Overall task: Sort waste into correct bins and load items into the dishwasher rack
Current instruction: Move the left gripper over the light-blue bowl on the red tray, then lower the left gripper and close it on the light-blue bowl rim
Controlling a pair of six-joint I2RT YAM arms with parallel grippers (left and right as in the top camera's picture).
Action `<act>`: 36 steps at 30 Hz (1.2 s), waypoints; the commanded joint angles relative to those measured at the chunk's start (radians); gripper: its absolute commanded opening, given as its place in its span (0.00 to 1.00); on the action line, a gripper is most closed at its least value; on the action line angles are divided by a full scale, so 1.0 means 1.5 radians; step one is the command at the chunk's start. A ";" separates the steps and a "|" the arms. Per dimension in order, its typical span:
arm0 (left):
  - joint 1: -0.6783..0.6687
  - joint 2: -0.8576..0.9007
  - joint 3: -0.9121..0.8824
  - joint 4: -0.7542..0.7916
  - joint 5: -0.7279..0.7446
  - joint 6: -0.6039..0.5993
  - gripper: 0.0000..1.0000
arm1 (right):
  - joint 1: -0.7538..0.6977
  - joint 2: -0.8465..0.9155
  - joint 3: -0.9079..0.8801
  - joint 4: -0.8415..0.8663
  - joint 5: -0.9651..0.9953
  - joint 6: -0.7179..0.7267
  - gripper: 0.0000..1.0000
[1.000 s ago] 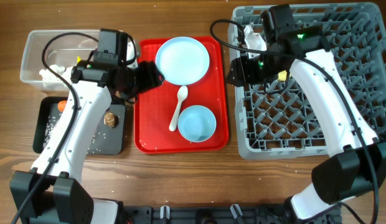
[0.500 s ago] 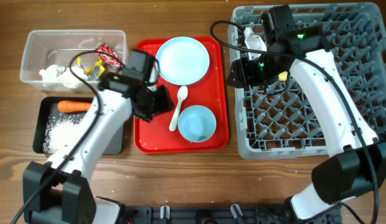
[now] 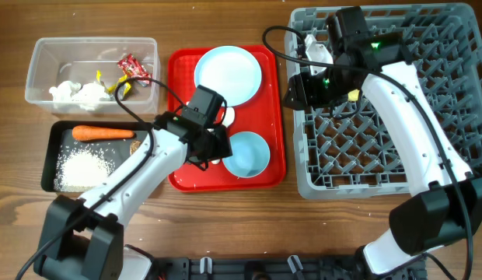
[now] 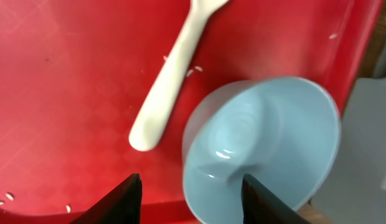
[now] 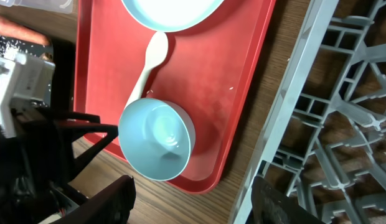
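Far left, rear: clear plastic tub [image 3: 37, 75] holding crumpled white tissues [image 3: 75, 94], a red wrapper [image 3: 131, 66] and a yellow wrapper [image 3: 120, 87].

Far left, front: black tray [image 3: 48, 159] holding an orange carrot [image 3: 101, 132], loose white rice [image 3: 82, 165] and a brown lump [image 3: 135, 145], the lump partly hidden under the left arm.

Centre: red serving tray [image 3: 179, 177].
- Light-blue plate [image 3: 228, 74] at the rear.
- White plastic spoon [image 4: 169, 90] lying loose on the tray just beside the bowl.
- Light-blue bowl [image 3: 250, 154] upright at the front.

Left gripper [image 4: 192, 186]: fingers spread to either side of the bowl's near rim; contact cannot be told.

Right gripper [image 5: 193, 199]: fingers wide apart with nothing between them, hanging over the rack's left edge beside the tray.

Right: grey dishwasher rack [image 3: 451, 78]. A small yellow cup [image 3: 352, 94] shows in it, mostly hidden by the right arm.
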 commanded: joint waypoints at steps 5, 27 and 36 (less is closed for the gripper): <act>-0.004 -0.001 -0.068 0.071 -0.021 -0.059 0.51 | 0.003 -0.008 0.013 -0.005 -0.013 0.008 0.62; -0.050 0.033 -0.079 0.101 -0.017 -0.070 0.26 | 0.003 -0.008 0.013 -0.005 -0.013 0.007 0.62; -0.047 0.033 -0.078 0.103 -0.019 -0.070 0.04 | 0.003 -0.008 0.013 -0.007 -0.013 0.007 0.62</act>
